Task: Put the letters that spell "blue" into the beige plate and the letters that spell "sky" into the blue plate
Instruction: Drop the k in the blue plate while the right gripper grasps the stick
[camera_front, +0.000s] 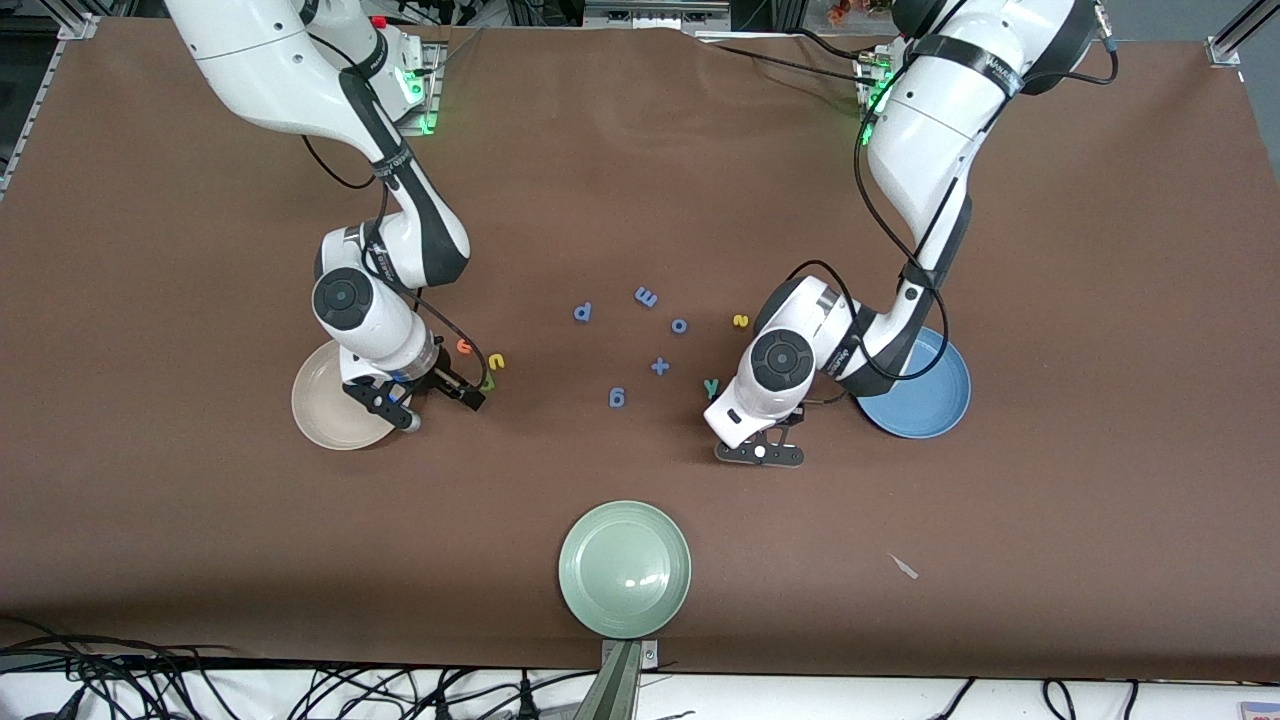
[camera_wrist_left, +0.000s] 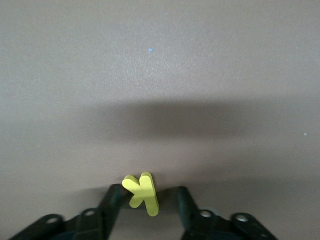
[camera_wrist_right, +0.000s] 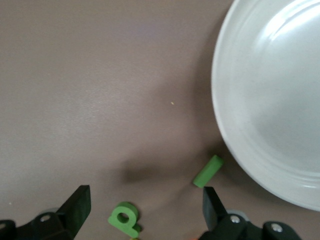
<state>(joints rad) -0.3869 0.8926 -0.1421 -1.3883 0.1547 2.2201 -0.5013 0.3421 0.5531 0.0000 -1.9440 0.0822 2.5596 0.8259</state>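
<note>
Left tool (camera_wrist_left: 145, 200) is low at the counter (camera_front: 1100, 300), pads on either side of the yellow k (camera_wrist_left: 142, 194) — closing on the k, just beside the blue plate (camera_front: 925, 395). Teal y (camera_front: 711, 387) and small yellow s (camera_front: 740, 321) lie on the counter near that arm's wrist.

Right tool (camera_wrist_right: 145, 207) hangs spread wide, nothing held, over the counter at the beige plate (camera_wrist_right: 270, 100) edge — olive-green b (camera_wrist_right: 124, 219) lies between its fingers, green l at the right fingertip. Orange e (camera_front: 464, 346) and yellow u (camera_front: 496, 361) sit beside it.
</note>
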